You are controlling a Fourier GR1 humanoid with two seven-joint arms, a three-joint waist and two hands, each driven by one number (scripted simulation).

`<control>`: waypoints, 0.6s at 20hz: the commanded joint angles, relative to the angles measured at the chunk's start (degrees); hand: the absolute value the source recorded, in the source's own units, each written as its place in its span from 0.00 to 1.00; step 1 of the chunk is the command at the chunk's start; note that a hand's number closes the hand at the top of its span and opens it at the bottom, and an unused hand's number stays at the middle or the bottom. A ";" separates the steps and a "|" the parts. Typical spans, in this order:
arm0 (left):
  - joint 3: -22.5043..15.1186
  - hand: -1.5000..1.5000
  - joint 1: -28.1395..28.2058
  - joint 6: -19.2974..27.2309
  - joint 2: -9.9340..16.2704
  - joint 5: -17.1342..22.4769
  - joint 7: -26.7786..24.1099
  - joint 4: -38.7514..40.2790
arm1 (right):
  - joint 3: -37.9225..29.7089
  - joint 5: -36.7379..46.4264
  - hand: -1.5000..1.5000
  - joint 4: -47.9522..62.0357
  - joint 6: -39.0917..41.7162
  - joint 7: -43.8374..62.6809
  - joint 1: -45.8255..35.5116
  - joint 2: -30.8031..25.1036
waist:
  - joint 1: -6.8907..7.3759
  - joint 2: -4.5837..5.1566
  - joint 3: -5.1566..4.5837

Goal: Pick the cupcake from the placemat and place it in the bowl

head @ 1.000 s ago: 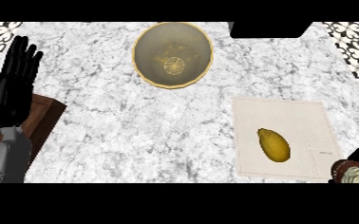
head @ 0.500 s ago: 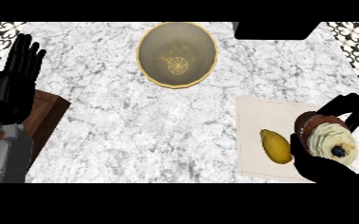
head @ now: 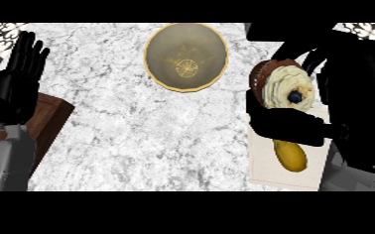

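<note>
My right hand (head: 293, 124) is curled round the cupcake (head: 287, 87), lifted off the placemat (head: 265, 171), right of the bowl (head: 187, 55). A yellow fruit (head: 290, 155) lies on the mat. Pick looks done; carrying left over the bowl and releasing remain. Left hand (head: 21, 77) rests spread at left edge.

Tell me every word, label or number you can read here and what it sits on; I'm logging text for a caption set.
None: no readable text anywhere.
The bowl shows only a faint pattern at its bottom, no letters.
The cupcake in the right hand, the placemat and the yellow fruit carry no writing.
</note>
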 commanded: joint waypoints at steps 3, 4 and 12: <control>0.09 0.50 0.62 -0.92 0.32 0.39 -0.27 -0.69 | -2.93 -4.13 1.00 17.85 -0.32 8.38 -13.46 1.61 | 0.42 0.19 0.10; -1.93 0.50 0.90 1.19 -2.64 -1.01 -0.62 -0.94 | -2.47 -6.02 1.00 20.14 -0.98 11.18 -16.77 1.62 | 0.68 0.16 0.07; 1.08 0.50 -0.02 -1.72 0.87 0.90 -1.42 1.49 | 0.37 -7.36 1.00 41.58 -17.17 2.26 -16.48 1.64 | 0.49 0.49 0.14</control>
